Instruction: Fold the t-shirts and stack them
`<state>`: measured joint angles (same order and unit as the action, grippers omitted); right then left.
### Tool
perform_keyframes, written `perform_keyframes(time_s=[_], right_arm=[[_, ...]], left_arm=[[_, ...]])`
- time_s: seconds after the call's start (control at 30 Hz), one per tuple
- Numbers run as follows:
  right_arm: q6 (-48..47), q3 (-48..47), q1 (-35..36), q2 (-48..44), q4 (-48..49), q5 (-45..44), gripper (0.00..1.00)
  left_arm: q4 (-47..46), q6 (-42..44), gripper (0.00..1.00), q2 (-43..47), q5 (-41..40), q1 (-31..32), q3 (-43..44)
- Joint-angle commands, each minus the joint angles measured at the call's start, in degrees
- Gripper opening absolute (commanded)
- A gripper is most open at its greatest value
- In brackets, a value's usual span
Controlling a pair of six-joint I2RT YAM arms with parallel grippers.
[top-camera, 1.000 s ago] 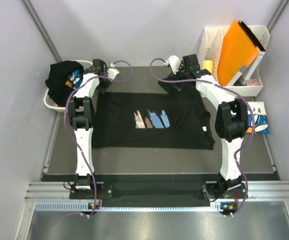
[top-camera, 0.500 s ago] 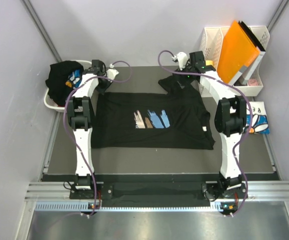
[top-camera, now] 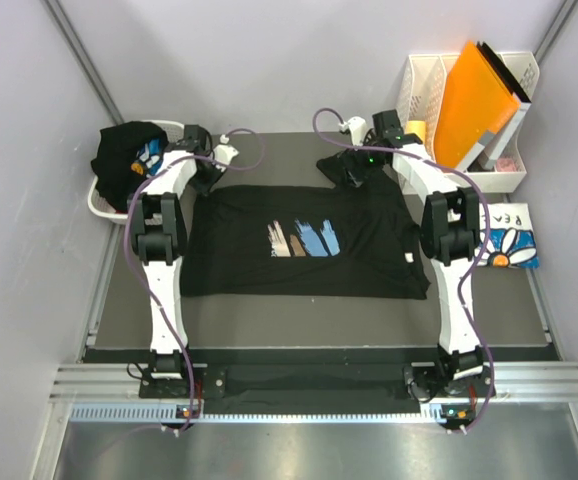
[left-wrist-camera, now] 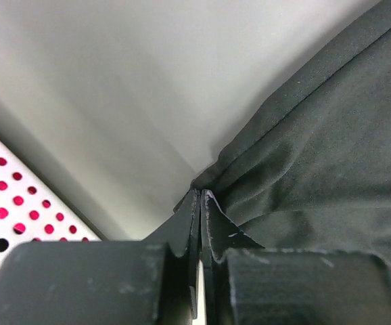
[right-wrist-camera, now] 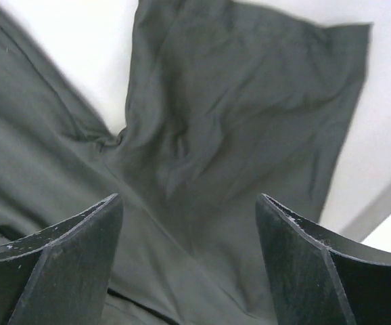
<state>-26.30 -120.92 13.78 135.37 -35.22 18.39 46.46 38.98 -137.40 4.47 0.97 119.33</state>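
A black t-shirt (top-camera: 244, 262) with a blue, white and tan brush-stroke print lies spread flat on the dark mat. My left gripper (top-camera: 212, 172) is at its far left corner; in the left wrist view the left gripper (left-wrist-camera: 201, 194) is shut, with the shirt's edge (left-wrist-camera: 317, 156) puckering into the tips. My right gripper (top-camera: 355, 170) hovers open over the far right sleeve (right-wrist-camera: 236, 101), the right gripper's (right-wrist-camera: 189, 203) jaws wide apart and empty. A folded white tee (top-camera: 507, 245) with a blue daisy print lies at the right. Another black tee (top-camera: 124, 160) is heaped in the basket.
A white laundry basket (top-camera: 99, 207) stands at the far left on the mat's back left corner. A white file rack (top-camera: 419, 85) with an orange folder (top-camera: 474, 95) stands at the back right. Grey walls close in on both sides. Bare mat (top-camera: 289, 150) shows behind the shirt.
The left gripper has closed on the shirt's far left corner. The right arm lifted off the sleeve, swung back and came down over it again, its jaws opening wider.
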Motion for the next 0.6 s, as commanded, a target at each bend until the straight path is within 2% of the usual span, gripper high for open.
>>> perform_keyframes(time_s=[0.0,0.2,0.43,0.57], right_arm=[[0.7,-2.6,0.5,-0.2,-0.5,2.6,0.79],[0.6,-2.7,0.5,-0.4,-0.2,2.3,0.79],[0.6,-1.9,0.6,-0.7,-0.5,2.2,0.78],[0.3,-1.6,1.0,-1.2,-0.4,1.8,0.77]], left_arm=[[-1.5,0.5,0.04,3.6,-2.0,0.9,-2.1],[-2.7,0.9,0.1,3.5,-2.9,1.3,-2.5],[-5.7,1.6,0.39,4.5,-2.9,1.6,-3.2],[-6.4,6.0,0.54,3.5,-2.3,1.6,-3.7]])
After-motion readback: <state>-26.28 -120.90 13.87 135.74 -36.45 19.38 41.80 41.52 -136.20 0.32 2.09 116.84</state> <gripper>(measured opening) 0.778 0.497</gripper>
